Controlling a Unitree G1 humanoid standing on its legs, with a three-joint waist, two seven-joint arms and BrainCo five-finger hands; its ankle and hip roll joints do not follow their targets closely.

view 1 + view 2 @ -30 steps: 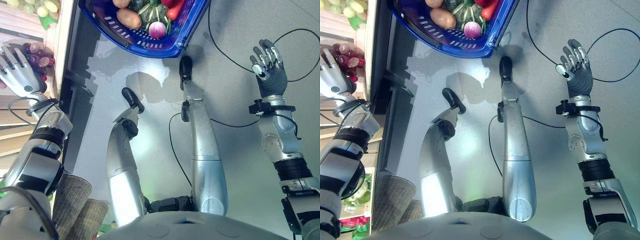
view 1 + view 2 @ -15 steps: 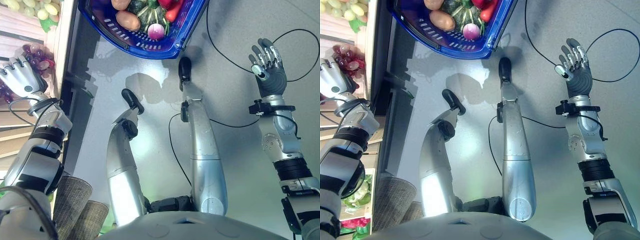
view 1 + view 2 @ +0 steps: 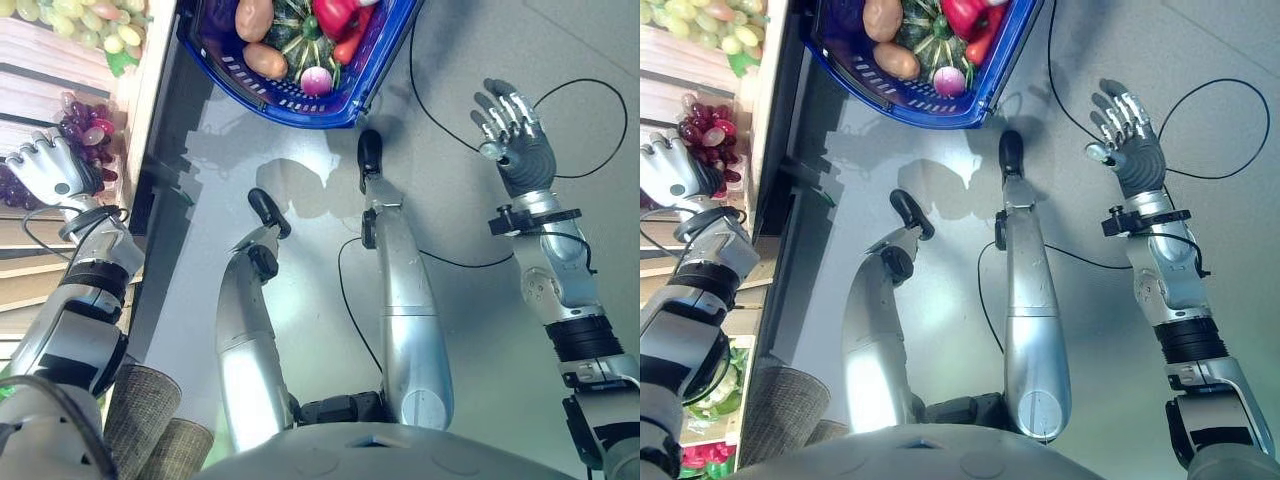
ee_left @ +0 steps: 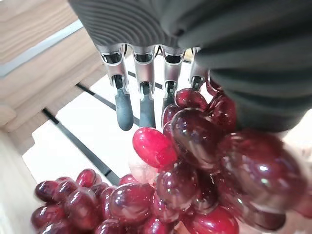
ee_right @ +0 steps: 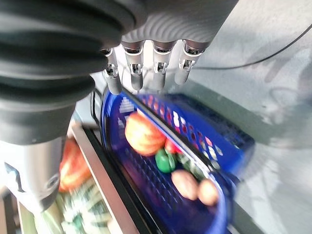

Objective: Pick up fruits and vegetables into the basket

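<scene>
Bright, even light falls from above. The grey floor (image 3: 470, 330) carries a pale glare patch and soft dark shadows below the blue basket (image 3: 300, 95). In the left wrist view the red grapes (image 4: 195, 161) gleam with highlights, the nearest ones blurred. The right wrist view is smeared across the basket.

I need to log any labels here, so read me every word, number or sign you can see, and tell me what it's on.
None: no text reads on anything in these views.
Basket: plain blue plastic, no label.
Red grapes at the left hand: no sticker or tag.
Green grapes and shelf: no price sign.
Right hand: no marking.
</scene>
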